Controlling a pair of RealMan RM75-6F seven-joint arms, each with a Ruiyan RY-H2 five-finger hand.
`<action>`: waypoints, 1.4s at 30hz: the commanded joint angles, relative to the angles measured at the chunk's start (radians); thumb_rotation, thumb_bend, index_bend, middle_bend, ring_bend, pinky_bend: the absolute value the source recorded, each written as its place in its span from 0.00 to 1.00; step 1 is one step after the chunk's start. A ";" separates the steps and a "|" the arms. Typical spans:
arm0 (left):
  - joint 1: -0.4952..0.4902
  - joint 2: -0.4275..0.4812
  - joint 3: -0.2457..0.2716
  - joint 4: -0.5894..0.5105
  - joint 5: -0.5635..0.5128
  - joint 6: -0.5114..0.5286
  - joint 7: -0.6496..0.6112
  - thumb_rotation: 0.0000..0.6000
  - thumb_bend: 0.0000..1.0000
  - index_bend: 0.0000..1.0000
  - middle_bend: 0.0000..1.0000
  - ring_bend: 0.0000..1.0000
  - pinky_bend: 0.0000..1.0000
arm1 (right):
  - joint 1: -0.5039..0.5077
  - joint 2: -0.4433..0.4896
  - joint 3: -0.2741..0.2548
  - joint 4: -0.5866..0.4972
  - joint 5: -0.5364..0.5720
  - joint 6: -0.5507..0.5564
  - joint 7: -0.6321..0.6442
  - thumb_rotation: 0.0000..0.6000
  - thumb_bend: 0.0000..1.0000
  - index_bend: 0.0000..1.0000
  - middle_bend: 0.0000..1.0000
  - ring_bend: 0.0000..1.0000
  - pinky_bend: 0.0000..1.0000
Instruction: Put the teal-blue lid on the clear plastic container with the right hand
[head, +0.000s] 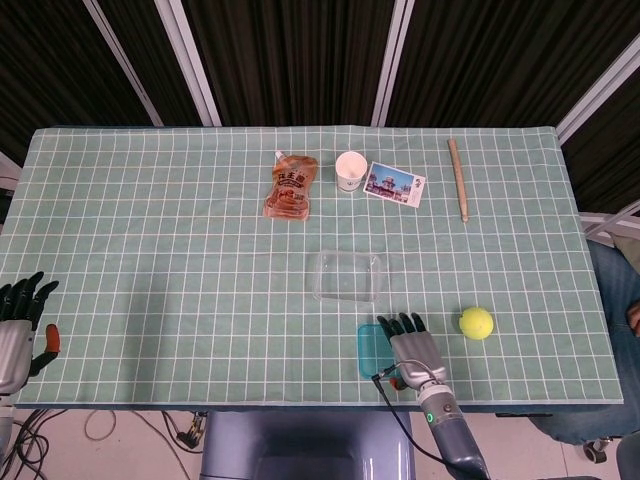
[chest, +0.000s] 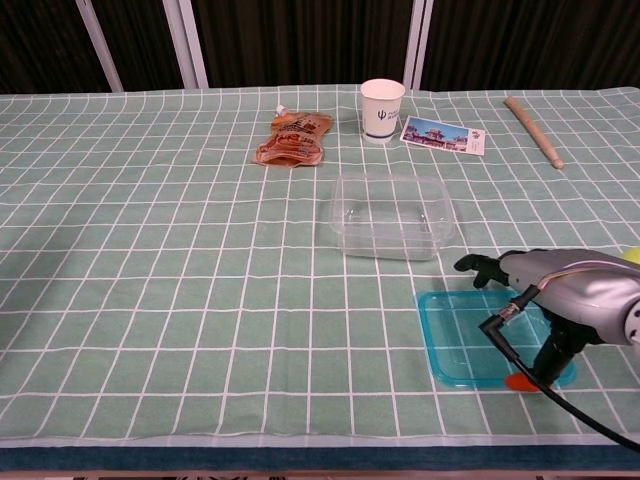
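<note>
The teal-blue lid (head: 368, 350) (chest: 458, 338) lies flat on the cloth near the table's front edge. Just beyond it stands the clear plastic container (head: 346, 276) (chest: 390, 215), upright and uncovered. My right hand (head: 411, 346) (chest: 562, 296) hovers low over the lid's right half with its fingers stretched forward and apart. Its orange-tipped thumb (chest: 522, 380) points down at the lid's front right corner. The hand holds nothing. My left hand (head: 20, 322) hovers above the table's far left front corner, fingers spread and holding nothing; the chest view does not show it.
A yellow tennis ball (head: 476, 322) lies just right of my right hand. Along the back stand an orange drink pouch (head: 291, 186) (chest: 293, 138), a white paper cup (head: 350, 170) (chest: 382, 108), a postcard (head: 395, 184) (chest: 443, 135) and a wooden stick (head: 458, 178) (chest: 533, 131).
</note>
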 joint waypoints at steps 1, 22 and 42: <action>0.000 0.000 0.000 0.000 -0.001 -0.001 0.001 1.00 0.64 0.11 0.00 0.00 0.00 | 0.003 0.000 -0.001 0.000 0.000 0.003 0.000 1.00 0.22 0.00 0.19 0.00 0.00; 0.000 0.001 0.000 -0.003 -0.007 -0.002 0.006 1.00 0.64 0.11 0.00 0.00 0.00 | 0.029 0.013 -0.020 -0.013 0.038 -0.001 -0.009 1.00 0.22 0.00 0.13 0.00 0.00; 0.000 0.000 -0.001 -0.004 -0.014 -0.004 0.011 1.00 0.64 0.11 0.00 0.00 0.00 | 0.048 -0.006 -0.022 0.005 0.044 0.006 -0.005 1.00 0.22 0.00 0.13 0.00 0.00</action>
